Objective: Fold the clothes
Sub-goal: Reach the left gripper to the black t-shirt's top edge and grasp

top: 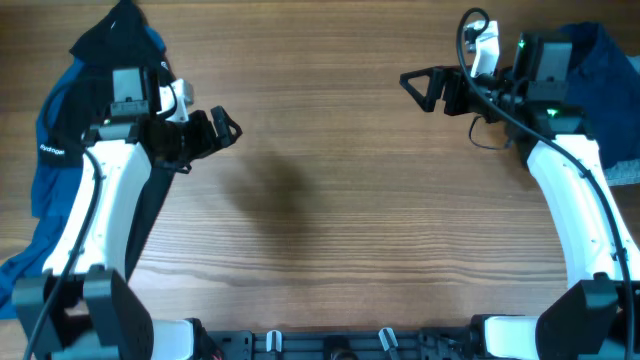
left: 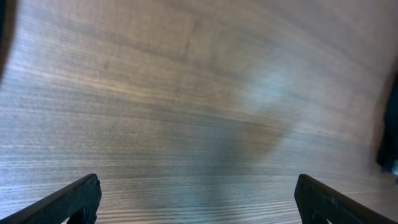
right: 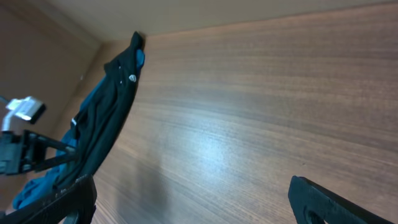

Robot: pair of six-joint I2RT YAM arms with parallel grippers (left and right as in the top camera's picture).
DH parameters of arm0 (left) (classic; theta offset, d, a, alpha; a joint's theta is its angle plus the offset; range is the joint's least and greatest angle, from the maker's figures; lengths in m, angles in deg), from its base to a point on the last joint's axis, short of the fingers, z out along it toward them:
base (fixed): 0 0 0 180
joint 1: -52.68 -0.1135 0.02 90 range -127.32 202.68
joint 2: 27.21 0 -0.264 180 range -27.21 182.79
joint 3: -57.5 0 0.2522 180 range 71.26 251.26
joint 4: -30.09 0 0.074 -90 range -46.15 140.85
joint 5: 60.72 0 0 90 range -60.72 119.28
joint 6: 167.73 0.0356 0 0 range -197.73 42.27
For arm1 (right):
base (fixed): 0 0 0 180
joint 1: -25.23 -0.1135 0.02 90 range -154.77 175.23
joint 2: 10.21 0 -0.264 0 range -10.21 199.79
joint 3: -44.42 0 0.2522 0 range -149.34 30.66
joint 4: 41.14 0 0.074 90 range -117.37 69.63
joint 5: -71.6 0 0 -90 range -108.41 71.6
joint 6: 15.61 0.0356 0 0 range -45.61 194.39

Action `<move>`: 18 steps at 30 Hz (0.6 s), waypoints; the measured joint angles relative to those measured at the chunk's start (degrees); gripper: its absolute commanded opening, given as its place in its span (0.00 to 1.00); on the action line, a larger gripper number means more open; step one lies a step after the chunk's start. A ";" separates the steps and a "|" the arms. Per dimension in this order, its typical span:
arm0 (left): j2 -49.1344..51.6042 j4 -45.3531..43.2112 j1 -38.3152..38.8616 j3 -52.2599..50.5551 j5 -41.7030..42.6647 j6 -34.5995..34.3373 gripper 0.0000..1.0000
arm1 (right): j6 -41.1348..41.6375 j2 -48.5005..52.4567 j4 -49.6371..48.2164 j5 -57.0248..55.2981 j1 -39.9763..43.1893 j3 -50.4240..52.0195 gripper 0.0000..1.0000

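The left pincer and right pincer gape empty; grabbing the clothes heaped behind them could snag several layers.

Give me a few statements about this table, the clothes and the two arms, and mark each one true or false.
1. The left pincer and the right pincer are both open and hold nothing. True.
2. A garment lies spread flat in the middle of the table. False: the middle shows only wood; the clothes sit at the two sides.
3. A pile of black and blue clothes lies at the left side, partly under the left arm. True.
4. The right pincer is gripping the navy cloth. False: it hangs open over bare wood, and the navy cloth lies behind the arm at the right edge.
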 measured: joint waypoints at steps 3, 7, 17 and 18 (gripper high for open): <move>1.36 -1.03 0.00 0.00 0.63 0.00 1.00 | -1.70 0.22 1.70 -5.60 -3.15 0.00 1.00; 1.40 -2.69 -0.28 2.14 0.70 -0.28 1.00 | -3.87 0.22 0.94 -14.53 -8.83 0.00 0.99; 2.23 -11.39 -9.88 13.27 -17.57 -1.60 0.99 | -4.68 1.01 -2.51 -24.13 -16.94 -0.04 0.99; 3.28 -13.44 -11.10 13.49 -18.75 -1.60 0.99 | -4.68 1.03 -1.62 -24.35 -16.94 -0.04 0.99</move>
